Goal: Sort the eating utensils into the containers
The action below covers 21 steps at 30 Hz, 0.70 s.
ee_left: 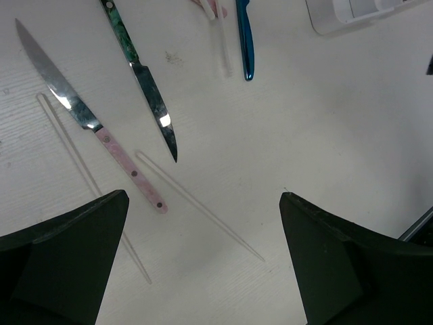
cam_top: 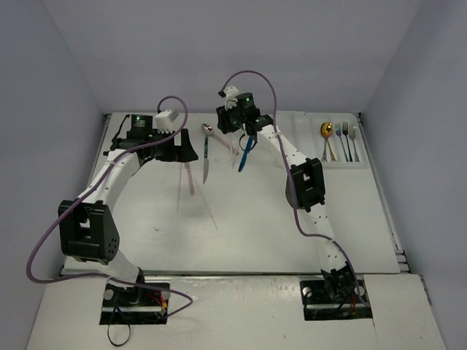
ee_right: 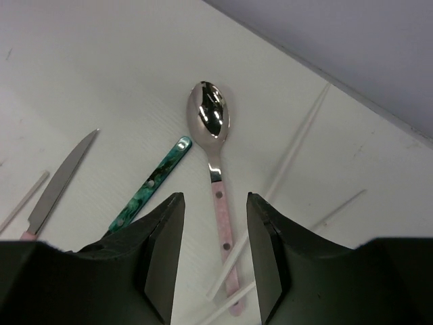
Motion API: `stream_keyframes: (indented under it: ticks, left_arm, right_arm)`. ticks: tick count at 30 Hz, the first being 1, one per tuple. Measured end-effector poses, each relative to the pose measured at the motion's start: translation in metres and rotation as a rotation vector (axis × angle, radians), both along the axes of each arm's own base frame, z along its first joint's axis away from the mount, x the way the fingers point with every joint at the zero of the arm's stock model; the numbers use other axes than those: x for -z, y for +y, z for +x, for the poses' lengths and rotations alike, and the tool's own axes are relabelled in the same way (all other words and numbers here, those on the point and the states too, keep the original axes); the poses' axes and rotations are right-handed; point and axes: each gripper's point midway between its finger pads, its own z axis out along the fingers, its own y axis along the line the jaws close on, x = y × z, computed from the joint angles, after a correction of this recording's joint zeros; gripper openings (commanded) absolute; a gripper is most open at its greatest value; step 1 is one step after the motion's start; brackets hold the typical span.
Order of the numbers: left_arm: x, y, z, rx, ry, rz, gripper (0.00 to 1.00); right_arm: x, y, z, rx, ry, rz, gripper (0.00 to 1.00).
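Observation:
Utensils lie loose at the table's back middle. A pink-handled spoon lies between my right gripper's open jaws, with pale sticks crossing its handle end. A teal-handled knife lies left of it. My right gripper hovers low over them. My left gripper is open wide and empty above a pale stick, near a pink-handled knife and the teal-handled knife. In the top view my left gripper is left of the knives. A blue utensil lies by the right arm. The white tray holds a gold spoon and forks.
A second pale stick lies left of the pink-handled knife. The tray's corner shows at the top right of the left wrist view. Purple walls close in the back and both sides. The right arm's elbow stands in front of the tray.

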Motion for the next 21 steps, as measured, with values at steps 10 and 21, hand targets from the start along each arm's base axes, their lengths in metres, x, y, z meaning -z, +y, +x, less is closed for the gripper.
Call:
stream_keyframes:
  ticks: [10, 21]
  left_arm:
    - [-0.001, 0.004, 0.002, -0.022, 0.012, -0.02, 0.95]
    - [-0.002, 0.009, 0.004, -0.045, 0.019, -0.029, 0.95]
  right_arm:
    - [0.076, 0.003, 0.009, 0.044, 0.078, 0.001, 0.41]
    - [0.079, 0.009, 0.013, 0.06, 0.098, 0.071, 0.48]
